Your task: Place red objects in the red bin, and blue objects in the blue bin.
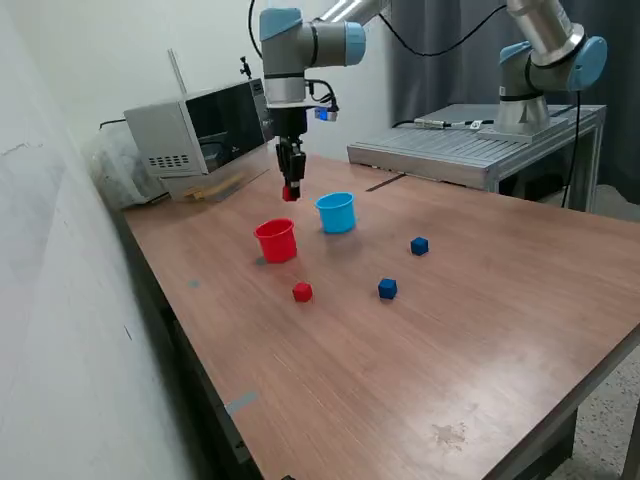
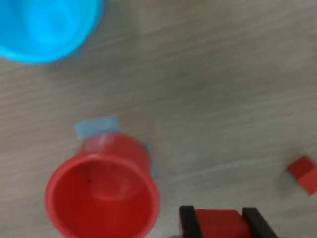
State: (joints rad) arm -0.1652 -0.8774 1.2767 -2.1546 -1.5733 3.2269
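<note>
Wrist view: end effector [image 2: 218,223] clamps red cube [image 2: 220,224] beside red cup [image 2: 101,196].

The setting is a robotics laboratory, indicated by a UR5e arm [image 1: 300,45] mounted above a wood-laminate table [image 1: 480,350], a second robot arm [image 1: 545,60] on a metal bench [image 1: 470,150] beyond the table's far edge, and a microwave oven [image 1: 200,125] at its far corner.

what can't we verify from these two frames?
- Red cup interior: exterior view too oblique; the wrist view shows it empty, blurred.
- Blue cup: cut by the wrist frame's edge, blurred.
- Gripper holding the red cube: cropped by the frame edge.
</note>
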